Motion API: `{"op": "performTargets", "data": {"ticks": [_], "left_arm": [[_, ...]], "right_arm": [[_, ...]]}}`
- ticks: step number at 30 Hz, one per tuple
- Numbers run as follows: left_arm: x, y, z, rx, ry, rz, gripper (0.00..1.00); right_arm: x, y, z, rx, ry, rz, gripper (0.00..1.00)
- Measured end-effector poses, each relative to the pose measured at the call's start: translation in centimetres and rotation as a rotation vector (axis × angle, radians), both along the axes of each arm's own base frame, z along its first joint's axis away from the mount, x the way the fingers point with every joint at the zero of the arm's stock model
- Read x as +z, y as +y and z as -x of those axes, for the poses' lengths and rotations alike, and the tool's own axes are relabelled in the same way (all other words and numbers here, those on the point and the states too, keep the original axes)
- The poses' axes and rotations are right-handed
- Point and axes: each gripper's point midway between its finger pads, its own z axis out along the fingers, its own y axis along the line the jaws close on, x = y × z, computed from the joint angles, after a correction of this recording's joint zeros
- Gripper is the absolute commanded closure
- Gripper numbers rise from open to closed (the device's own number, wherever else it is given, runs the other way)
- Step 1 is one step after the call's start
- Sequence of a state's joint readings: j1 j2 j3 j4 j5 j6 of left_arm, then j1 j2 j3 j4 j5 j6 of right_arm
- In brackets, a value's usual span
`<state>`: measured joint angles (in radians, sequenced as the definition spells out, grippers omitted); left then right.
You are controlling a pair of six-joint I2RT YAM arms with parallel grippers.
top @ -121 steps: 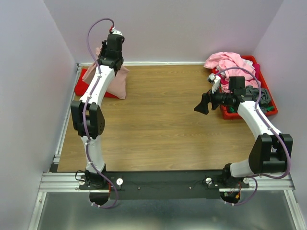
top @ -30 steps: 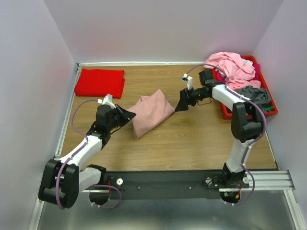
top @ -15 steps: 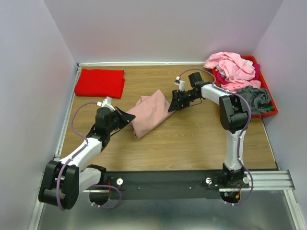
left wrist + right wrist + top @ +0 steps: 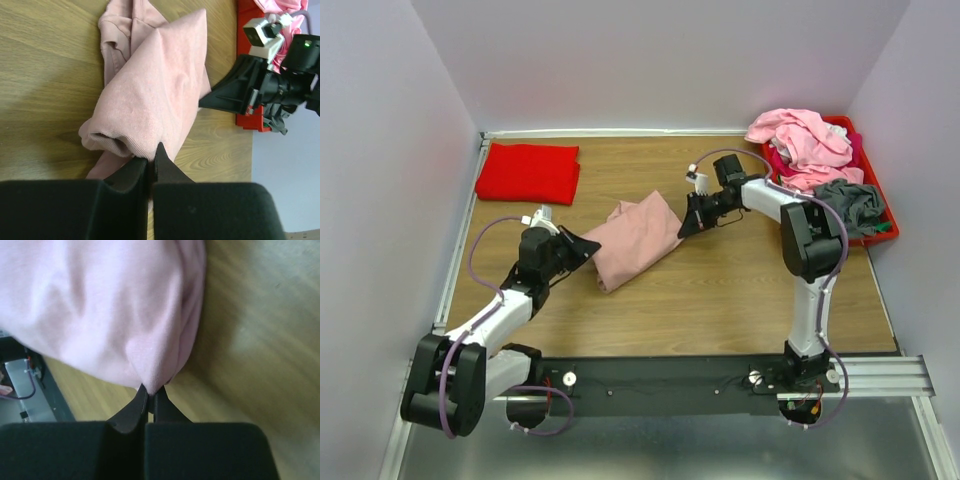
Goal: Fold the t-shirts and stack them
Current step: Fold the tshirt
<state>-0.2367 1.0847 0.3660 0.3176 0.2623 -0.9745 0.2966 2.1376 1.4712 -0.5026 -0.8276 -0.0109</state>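
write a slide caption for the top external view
The left gripper and right gripper each pinch an end of the dusty-pink t-shirt; a folded red t-shirt lies in the far left corner.

A wooden bench is being enclosed by pale lilac walls; a red plastic bin is being kept at its far right corner.

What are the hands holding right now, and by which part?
Both hold the dusty-pink t-shirt: the left hand pinches its left edge, the right hand a fold at its right edge.
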Motion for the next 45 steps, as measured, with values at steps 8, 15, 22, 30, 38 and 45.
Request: {"op": "performTargets", "data": {"ticks": [8, 15, 22, 30, 38, 45], "left_arm": [[-0.9, -0.3, -0.4, -0.022, 0.02, -0.02, 1.0], [-2.5, -1.7, -0.8, -0.105, 0.062, -0.055, 1.0], [-5.0, -4.6, 0.0, -0.228, 0.118, -0.113, 1.0], [-6.5, -7.8, 0.0, -0.339, 0.137, -0.154, 1.0], [-7.0, -8.8, 0.4, -0.416, 0.121, -0.19, 1.0], [-7.2, -9.0, 0.9, -0.462, 0.109, -0.219, 1.0]], "right_arm": [[8.1, -1.9, 1.9, -0.012, -0.155, -0.01, 0.99], [8.9, -4.6, 6.6, 0.049, -0.18, 0.06, 1.0], [4.6, -7.8, 13.1, 0.119, -0.021, 0.2, 0.99], [3.7, -9.7, 14.3, 0.139, -0.012, 0.294, 0.51], [4.4, -11.6, 14.3, 0.151, -0.029, 0.366, 0.23], [6.7, -13.7, 10.7, 0.058, -0.104, 0.353, 0.18]]}}
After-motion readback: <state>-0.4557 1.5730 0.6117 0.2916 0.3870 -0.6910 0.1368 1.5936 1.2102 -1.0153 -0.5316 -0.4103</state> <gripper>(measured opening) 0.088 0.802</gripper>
